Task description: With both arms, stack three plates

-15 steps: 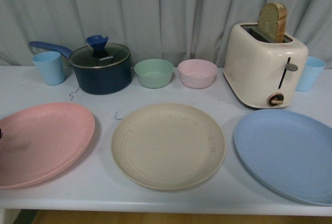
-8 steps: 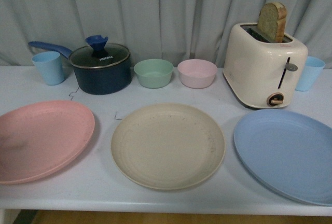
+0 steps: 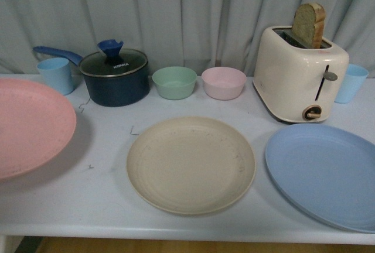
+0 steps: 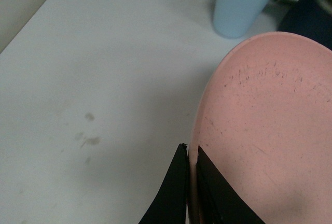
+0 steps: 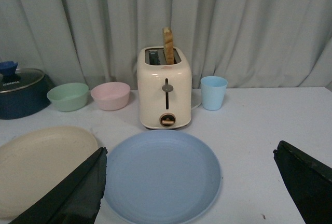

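Left tool (image 4: pixel 190 156), seen from its own wrist camera, is clamped on the rim of the pink plate (image 4: pixel 264 130), with a black finger on each face of the edge. The table (image 4: pixel 78 79) lies below, and a blue cup (image 4: pixel 241 3) stands near the plate's far edge.

From the right wrist camera, the right tool (image 5: pixel 189 156) has its fingers spread wide and grips nothing. It hangs near the blue plate (image 5: pixel 161 177), which lies flat on the table in front of the toaster (image 5: pixel 164 86). The beige plate (image 5: pixel 41 162) lies just beside the blue one, apart from it.

In the front view neither arm shows. The pink plate sits at the far left and seems tilted and clear of the table, judging by the shadow under it, though the frame cuts off part of it. The beige plate lies in the middle and the blue plate on the right.

No plate rests on another yet. I judge the task barely begun: one plate is gripped, and both placements are left.
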Robot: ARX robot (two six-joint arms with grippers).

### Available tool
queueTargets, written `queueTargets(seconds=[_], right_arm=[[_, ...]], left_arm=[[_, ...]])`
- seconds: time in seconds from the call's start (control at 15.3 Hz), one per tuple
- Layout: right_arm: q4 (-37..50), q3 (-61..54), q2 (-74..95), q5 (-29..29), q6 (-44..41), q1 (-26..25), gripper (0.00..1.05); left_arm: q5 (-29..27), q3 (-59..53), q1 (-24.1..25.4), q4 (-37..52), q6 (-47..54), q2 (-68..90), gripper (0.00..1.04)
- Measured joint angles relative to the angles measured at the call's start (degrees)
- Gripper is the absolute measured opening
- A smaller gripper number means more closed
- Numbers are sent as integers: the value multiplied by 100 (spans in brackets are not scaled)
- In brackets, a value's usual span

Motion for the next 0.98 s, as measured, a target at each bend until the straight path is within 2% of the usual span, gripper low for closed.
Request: queueTargets(seconds=[0.33,0.65,0.98], right_arm=[[-2,0,0,0,0,0,98],[-2,0,0,0,0,0,98],[-2,0,0,0,0,0,98]], left_arm=[[114,389,-1176,-114,-684,-411,3],[24,400,-2472,20,-933,131,3],[-22,199,-2962,192,-992,321,3]])
